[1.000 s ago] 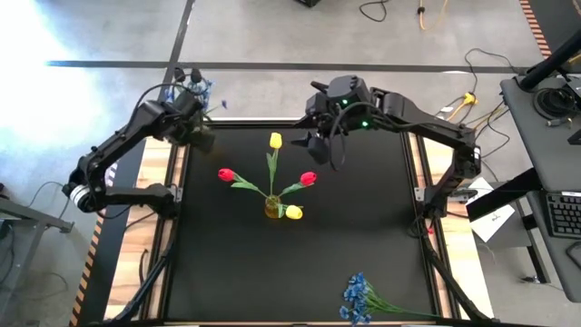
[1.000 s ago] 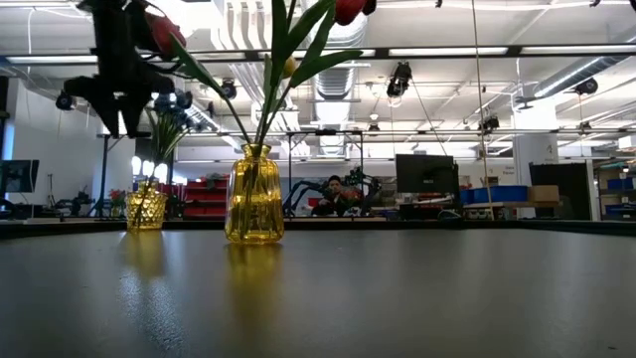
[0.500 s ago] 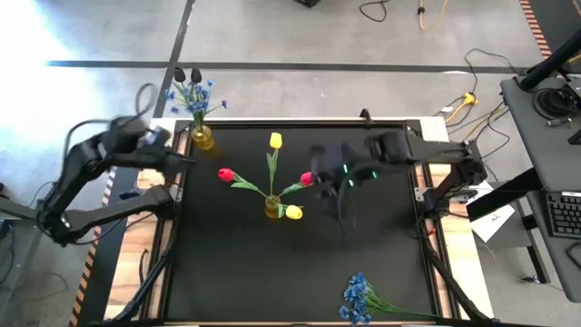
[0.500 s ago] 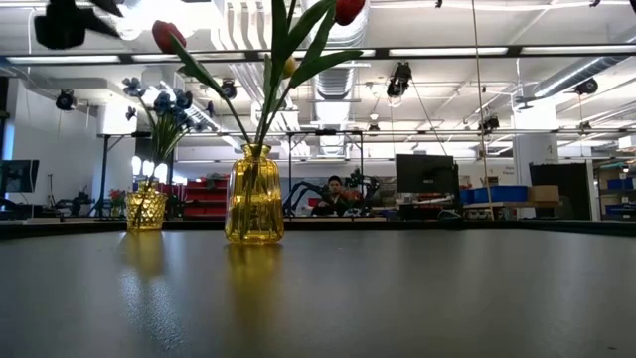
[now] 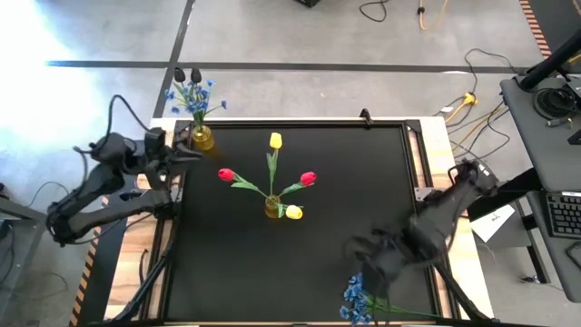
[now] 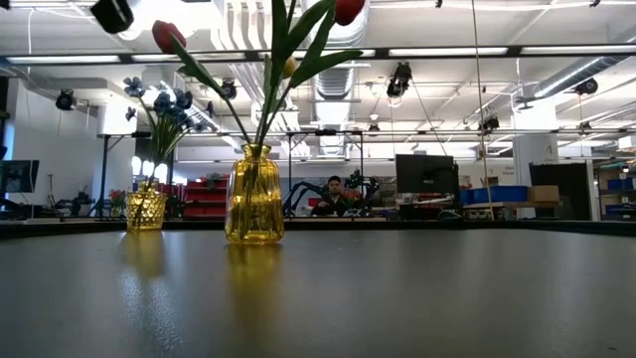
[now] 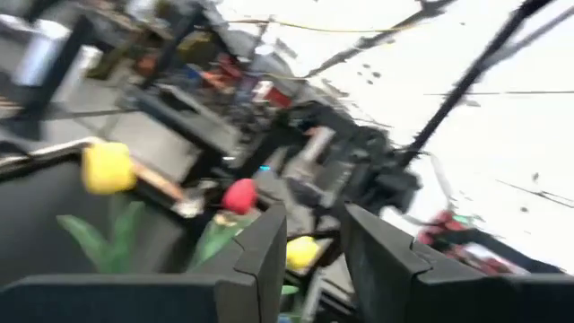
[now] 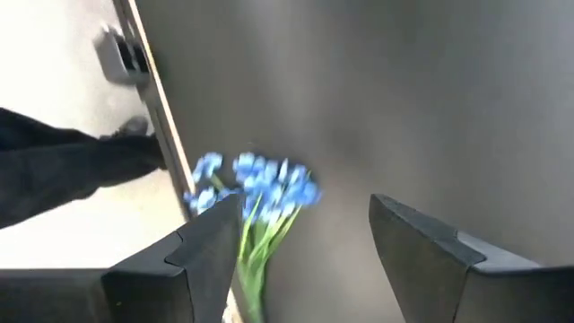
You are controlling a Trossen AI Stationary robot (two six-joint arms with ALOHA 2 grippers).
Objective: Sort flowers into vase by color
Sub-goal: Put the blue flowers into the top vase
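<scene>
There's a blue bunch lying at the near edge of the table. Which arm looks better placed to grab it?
The right. Its open right gripper hovers just by the blue bunch, while the left gripper sits far off beside the corner vase.

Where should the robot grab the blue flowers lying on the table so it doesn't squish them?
Probably on the thin green stems, just behind the blossoms of the blue bunch. It lies flat near the table's front edge, stems trailing toward the right, so coming straight down from above with fingers either side of the stems suits it. The right gripper hangs open close above it.
</scene>
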